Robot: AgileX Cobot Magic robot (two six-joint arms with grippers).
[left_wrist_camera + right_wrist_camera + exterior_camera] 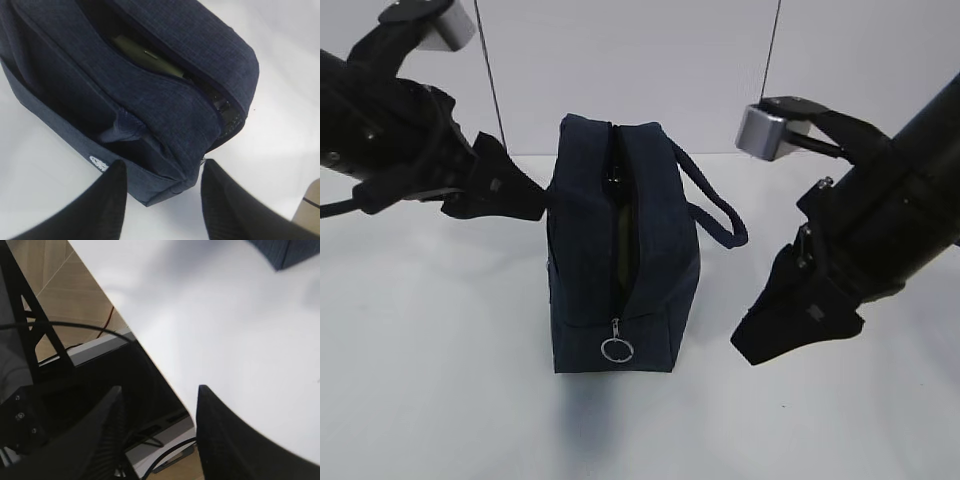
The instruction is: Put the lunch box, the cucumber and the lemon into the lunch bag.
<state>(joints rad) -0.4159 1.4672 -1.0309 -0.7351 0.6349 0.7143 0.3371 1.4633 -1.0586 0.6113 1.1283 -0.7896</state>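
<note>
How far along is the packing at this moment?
Looks nearly done: the lunch bag stands on the table with its zipper open, and a pale green lid edge shows inside. No cucumber or lemon lies on the visible table; whether they are inside cannot be seen. Both the left gripper and right gripper are open and empty, apart from the bag.

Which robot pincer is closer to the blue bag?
The left pincer. It sits right up against the bag at its far left end, open and empty. The right pincer hangs off to the bag's right, apart from it.
</note>
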